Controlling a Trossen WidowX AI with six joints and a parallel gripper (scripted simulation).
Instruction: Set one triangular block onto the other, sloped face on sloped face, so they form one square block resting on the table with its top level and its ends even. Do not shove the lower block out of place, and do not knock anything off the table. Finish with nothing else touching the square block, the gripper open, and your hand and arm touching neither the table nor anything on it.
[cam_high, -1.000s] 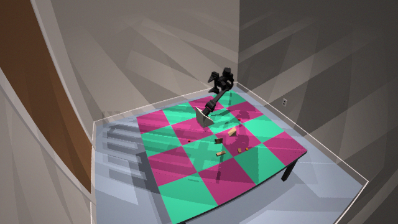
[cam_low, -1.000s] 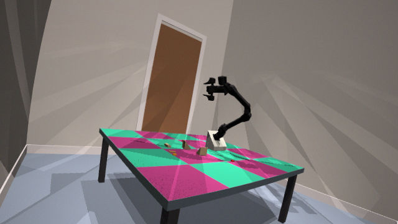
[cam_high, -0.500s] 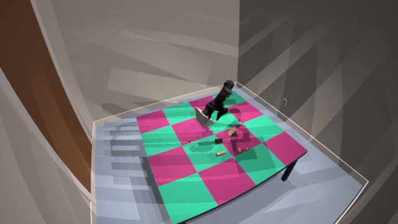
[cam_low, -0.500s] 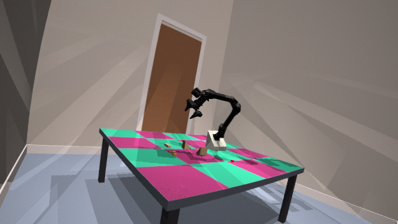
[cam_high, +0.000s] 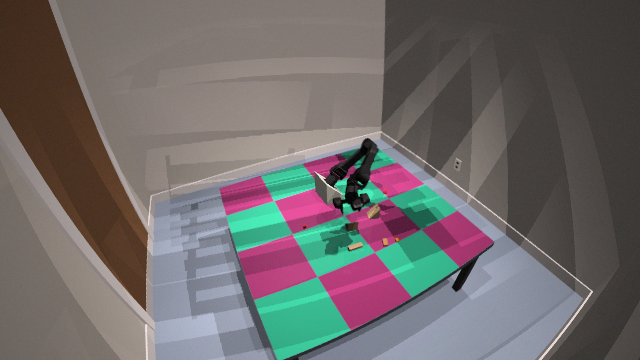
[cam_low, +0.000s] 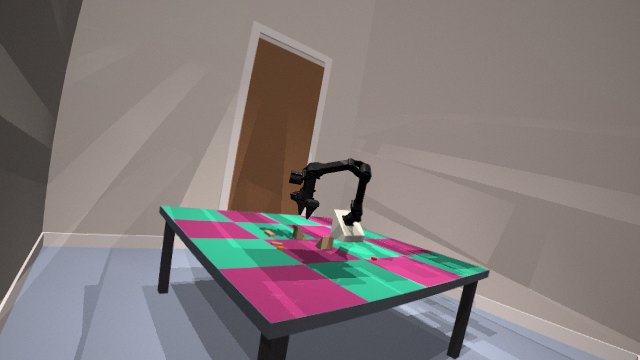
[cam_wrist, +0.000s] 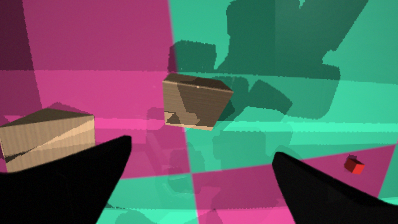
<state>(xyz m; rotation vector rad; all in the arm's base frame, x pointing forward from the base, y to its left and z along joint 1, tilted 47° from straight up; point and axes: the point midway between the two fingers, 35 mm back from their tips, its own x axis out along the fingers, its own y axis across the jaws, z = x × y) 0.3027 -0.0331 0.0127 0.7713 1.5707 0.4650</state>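
One tan wooden triangular block (cam_high: 373, 212) (cam_low: 325, 243) (cam_wrist: 55, 137) rests on the pink square; the wrist view shows it at the left, partly behind a finger. The other triangular block (cam_high: 352, 226) (cam_low: 298, 233) (cam_wrist: 195, 104) stands apart from it at a pink and green border, with its shaded brown face toward the wrist camera. My gripper (cam_high: 354, 207) (cam_low: 305, 215) (cam_wrist: 205, 151) is open and empty, above the table. In the wrist view the second block shows beyond the gap between the fingertips. Neither block is touched by the fingers.
A flat wooden piece (cam_high: 355, 246) (cam_low: 270, 233), a smaller one (cam_high: 385, 242) (cam_low: 277, 244) and an orange bit (cam_high: 397, 239) (cam_low: 280, 248) lie near the blocks. Small red pieces lie at either side, one red cube (cam_high: 304, 227) (cam_wrist: 354, 165) and another (cam_high: 385, 192) (cam_low: 374, 258). The pale arm base (cam_high: 327, 190) stands behind.
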